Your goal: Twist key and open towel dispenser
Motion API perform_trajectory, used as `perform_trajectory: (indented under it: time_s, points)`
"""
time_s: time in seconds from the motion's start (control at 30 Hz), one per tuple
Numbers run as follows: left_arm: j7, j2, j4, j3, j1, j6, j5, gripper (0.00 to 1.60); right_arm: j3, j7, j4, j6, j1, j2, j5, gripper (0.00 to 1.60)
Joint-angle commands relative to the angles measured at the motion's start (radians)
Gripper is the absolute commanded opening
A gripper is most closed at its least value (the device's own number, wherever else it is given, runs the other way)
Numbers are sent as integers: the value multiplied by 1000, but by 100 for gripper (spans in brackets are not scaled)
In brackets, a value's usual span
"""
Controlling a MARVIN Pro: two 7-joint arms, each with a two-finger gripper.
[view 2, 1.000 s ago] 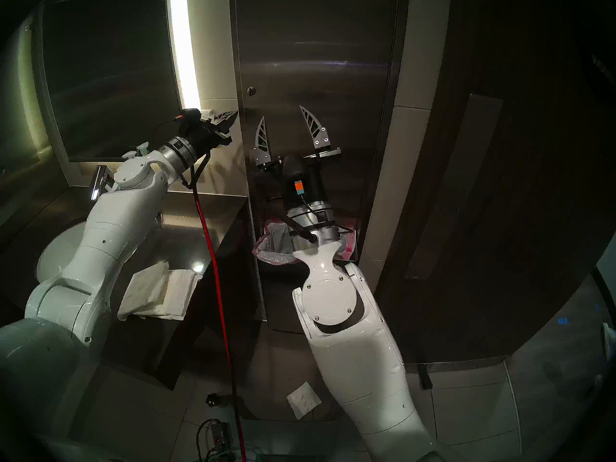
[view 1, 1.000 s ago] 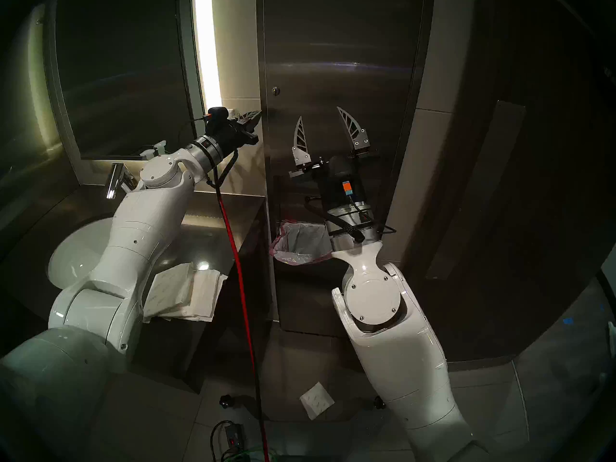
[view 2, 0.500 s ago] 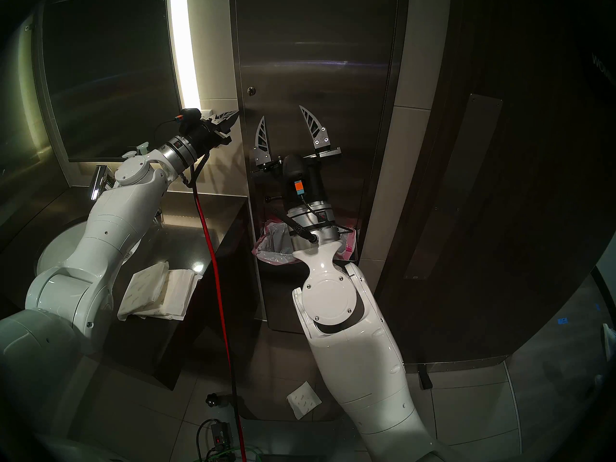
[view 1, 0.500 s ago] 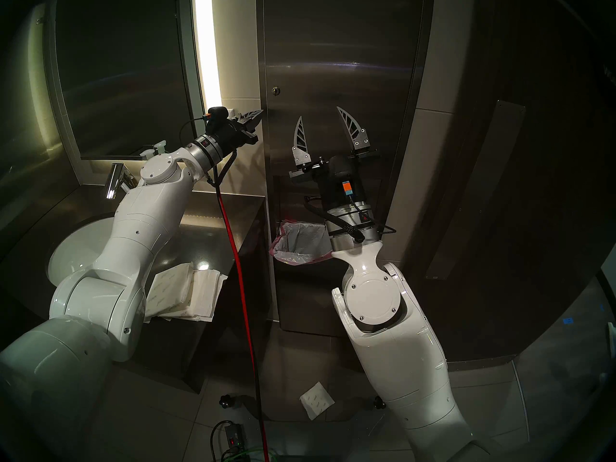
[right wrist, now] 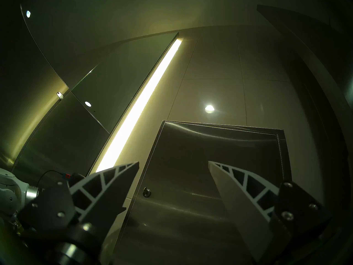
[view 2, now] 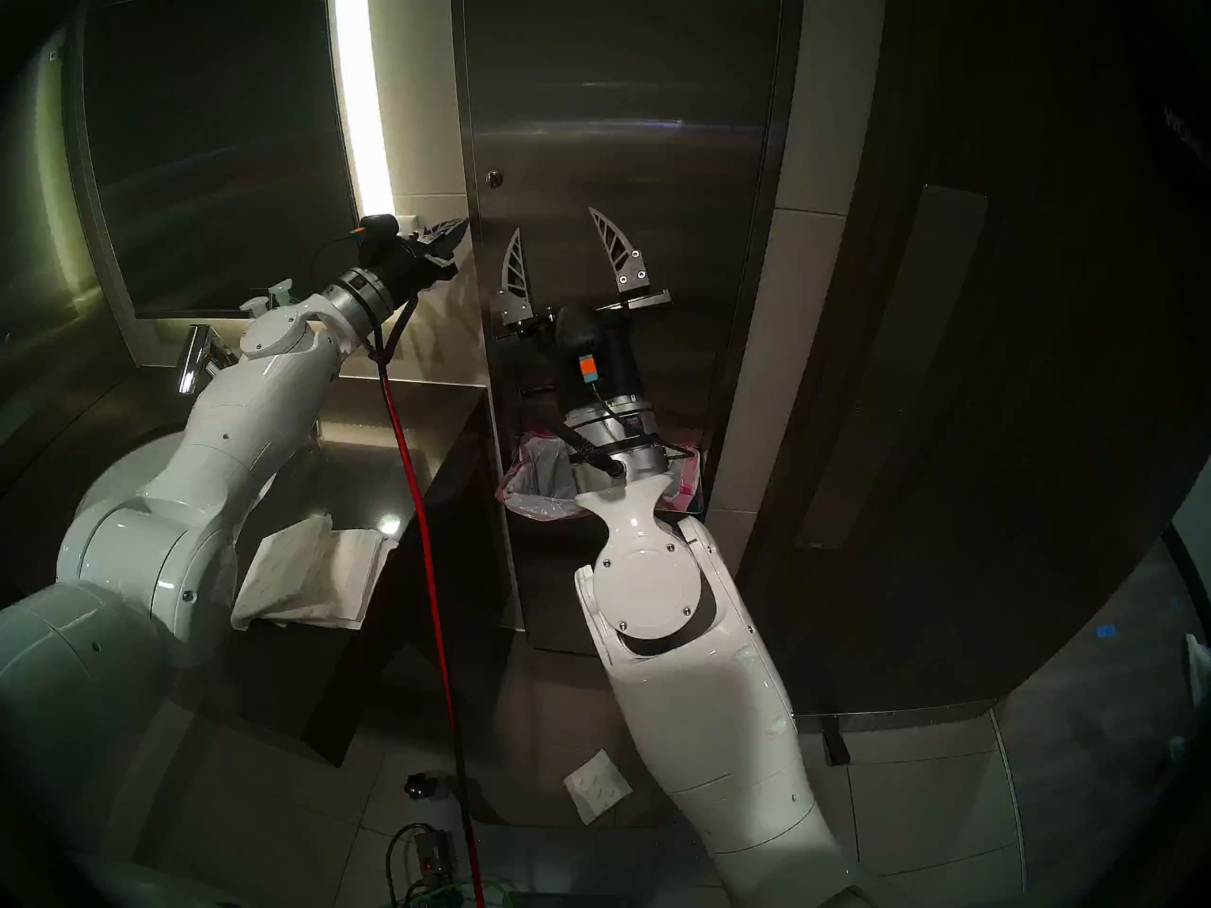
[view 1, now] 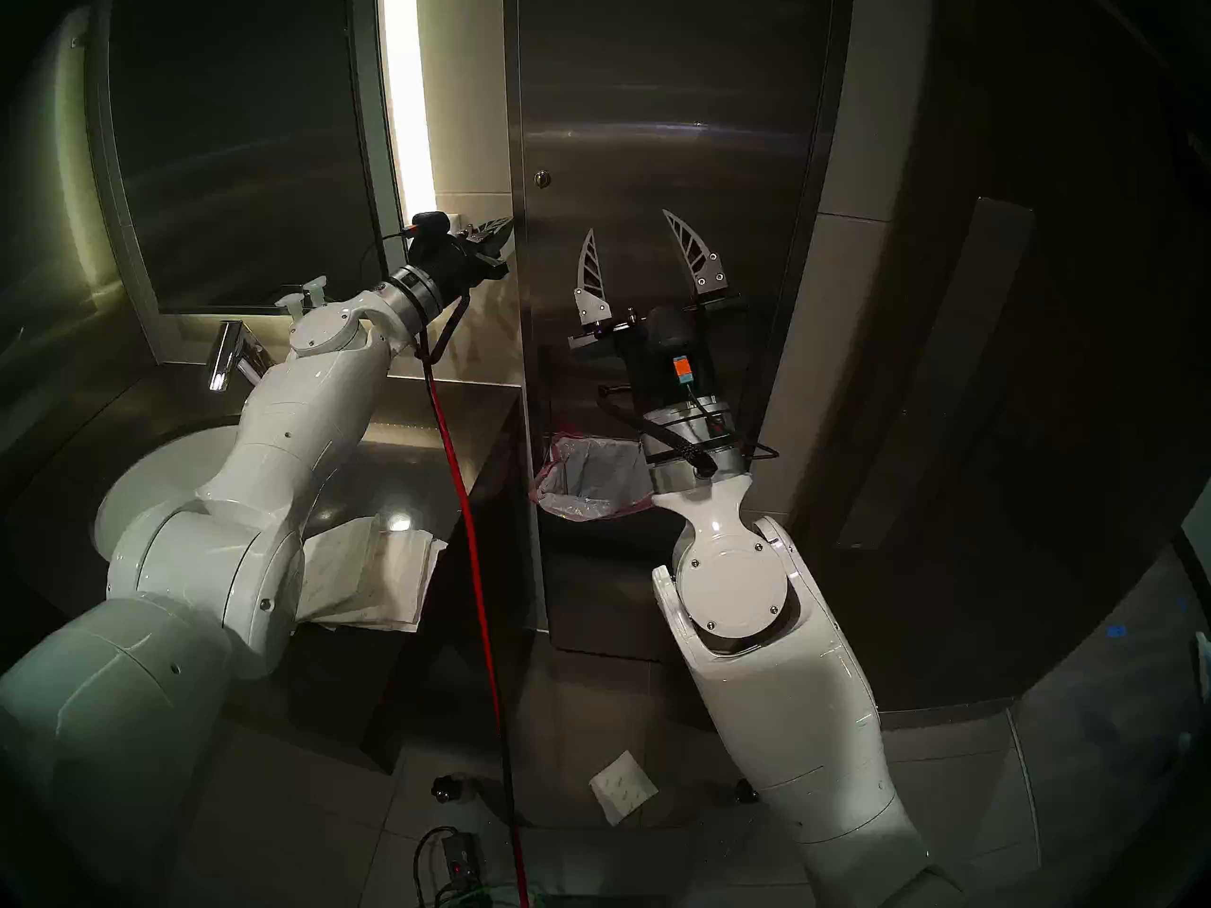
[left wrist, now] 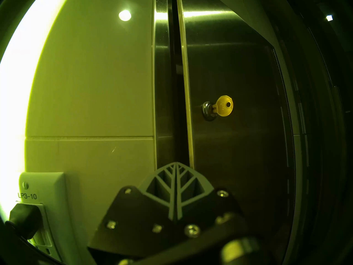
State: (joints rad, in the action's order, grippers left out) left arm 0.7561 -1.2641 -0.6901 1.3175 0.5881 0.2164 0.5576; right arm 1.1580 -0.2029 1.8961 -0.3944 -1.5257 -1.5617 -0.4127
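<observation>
The towel dispenser [view 1: 668, 166] is a tall brushed steel wall cabinet with a small round lock [view 1: 541, 179] near its door's left edge. In the left wrist view the key [left wrist: 224, 105] sticks out of the lock [left wrist: 207, 111], its flat head lying to the right. A dark gap [left wrist: 174, 86] runs between the door's edge and the frame. My left gripper [view 1: 508, 222] is shut and empty, its tips [left wrist: 176, 164] at this gap below the lock. My right gripper [view 1: 629, 222] is open and empty in front of the door, below and right of the lock [right wrist: 146, 192].
A dark mirror [view 1: 236, 153] and a bright light strip [view 1: 406, 87] are left of the cabinet. Below are a sink [view 1: 151, 481], a faucet [view 1: 226, 356] and paper towel stacks [view 1: 373, 572]. A bin with a pink-edged bag [view 1: 590, 481] sits in the cabinet's lower part. A red cable [view 1: 472, 559] hangs from my left wrist.
My left arm's elbow and wrist have swung right and up while the shut gripper's tips stay at the door's left edge. The right arm has not moved.
</observation>
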Motion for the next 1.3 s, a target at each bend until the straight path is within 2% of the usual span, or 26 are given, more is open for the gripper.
perform_trajectory:
  time_s: [0.0, 0.67, 0.93, 1.27]
  points:
    - [33, -26, 38, -15, -88, 21, -8, 0, 0, 2, 13, 1, 8, -2, 0, 130]
    - [112, -49, 185, -44, -169, 70, -16, 0, 0, 2, 14, 1, 8, -2, 0, 130]
    - [62, -71, 218, 0, -185, 72, 23, 0, 0, 2, 13, 1, 8, -2, 0, 130]
    - [74, -77, 247, 3, -202, 86, 20, 0, 0, 2, 14, 2, 8, -2, 0, 130]
